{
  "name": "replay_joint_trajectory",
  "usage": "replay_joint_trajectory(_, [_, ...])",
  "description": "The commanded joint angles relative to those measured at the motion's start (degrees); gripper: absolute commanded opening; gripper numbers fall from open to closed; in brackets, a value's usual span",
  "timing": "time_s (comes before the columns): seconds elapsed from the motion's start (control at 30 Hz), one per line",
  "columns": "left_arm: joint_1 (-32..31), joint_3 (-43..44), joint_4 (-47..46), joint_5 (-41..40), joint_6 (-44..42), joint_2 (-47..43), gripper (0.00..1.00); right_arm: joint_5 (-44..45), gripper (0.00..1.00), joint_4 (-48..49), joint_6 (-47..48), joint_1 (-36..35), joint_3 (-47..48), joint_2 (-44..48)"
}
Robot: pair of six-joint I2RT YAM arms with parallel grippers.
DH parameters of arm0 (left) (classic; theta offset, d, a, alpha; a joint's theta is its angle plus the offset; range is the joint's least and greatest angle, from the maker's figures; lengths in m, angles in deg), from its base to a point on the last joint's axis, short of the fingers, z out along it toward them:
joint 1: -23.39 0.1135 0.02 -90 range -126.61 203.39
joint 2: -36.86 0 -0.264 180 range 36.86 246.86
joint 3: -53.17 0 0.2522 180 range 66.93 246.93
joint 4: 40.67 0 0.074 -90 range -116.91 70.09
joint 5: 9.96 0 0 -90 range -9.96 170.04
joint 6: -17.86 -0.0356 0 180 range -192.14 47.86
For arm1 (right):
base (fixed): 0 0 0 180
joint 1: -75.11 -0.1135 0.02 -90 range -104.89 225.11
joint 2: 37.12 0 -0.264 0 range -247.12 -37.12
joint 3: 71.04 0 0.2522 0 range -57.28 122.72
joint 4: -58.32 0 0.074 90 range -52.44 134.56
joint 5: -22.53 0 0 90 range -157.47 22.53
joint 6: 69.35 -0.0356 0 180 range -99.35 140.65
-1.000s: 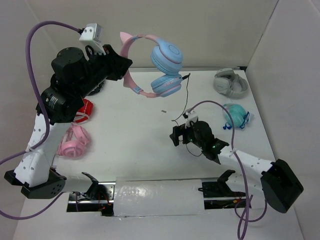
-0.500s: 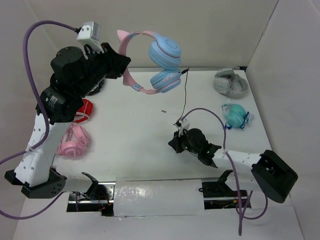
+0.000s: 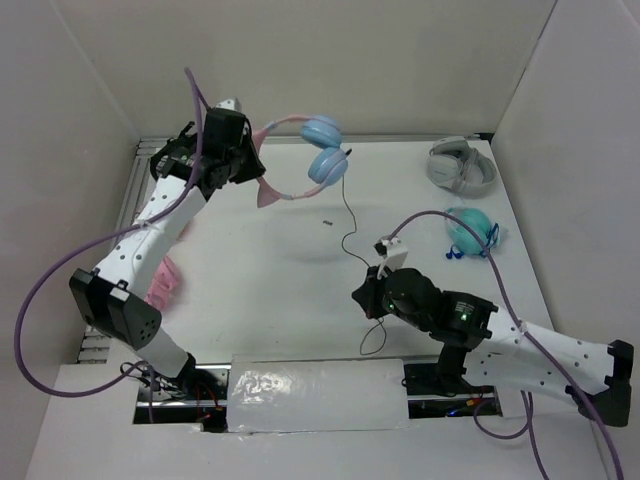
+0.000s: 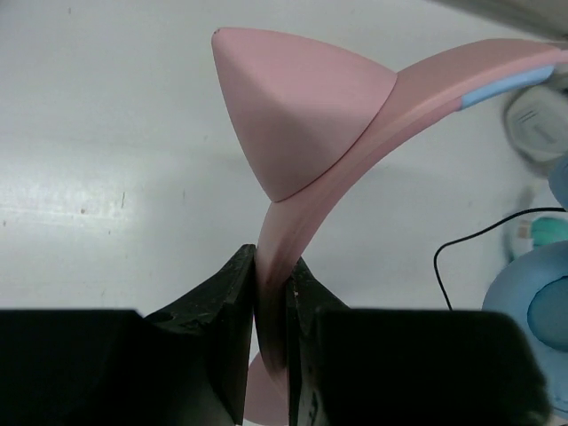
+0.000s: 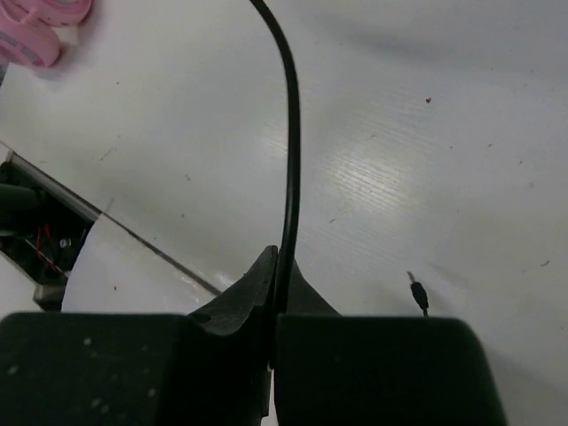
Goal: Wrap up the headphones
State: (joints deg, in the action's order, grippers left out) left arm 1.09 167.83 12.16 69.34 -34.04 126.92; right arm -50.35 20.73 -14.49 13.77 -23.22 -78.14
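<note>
Above the far left of the table (image 3: 260,270), you have the headphones (image 3: 327,166) up in the air. Your left gripper (image 4: 271,266) is pinched onto the pink headband (image 4: 355,151) just below a cat ear (image 4: 302,106). The black cable (image 3: 346,212) runs down to your right gripper (image 5: 275,259), which is clamped on it near the table's front edge. Grey-white headphones (image 3: 462,165) and teal headphones (image 3: 470,230) lie at the far right.

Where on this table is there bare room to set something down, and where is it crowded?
Bare: the wide patch of table between the left arm and the black cable; a smaller patch between that cable and the grey-white headphones. Crowded: the right edge, where teal headphones lie too, and the left edge by the pink headphones.
</note>
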Motion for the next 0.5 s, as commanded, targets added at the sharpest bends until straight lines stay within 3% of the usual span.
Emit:
replay_joint_trajectory(0.0, [-0.55, -0.35, -3.30, -0.28, 4.87, -0.94, 0.00, 6.15, 0.00, -14.29, 0.41, -4.91, 10.30, -5.29])
replay_joint_trajectory(0.13, [-1.16, -3.50, -2.85, -0.99, 4.44, 0.29, 0.00, 11.87, 0.00, -22.82, 7.69, -13.17, 25.04, -14.16])
replay_joint_trajectory(0.2, [-2.21, -6.14, -6.87, -0.03, 1.12, -0.76, 0.00, 11.88, 0.00, -23.01, 11.30, -14.85, 28.32, -17.25])
replay_joint_trajectory(0.37, [-5.99, -16.51, -15.33, 3.92, -7.07, -3.48, 0.00, 13.37, 0.00, -20.73, 22.63, -13.63, 35.89, -19.19])
replay_joint_trajectory(0.47, [-7.74, -23.00, -20.15, 10.15, -13.91, -6.46, 0.00, 11.63, 0.00, -18.45, 28.25, -7.94, 38.79, -18.06])
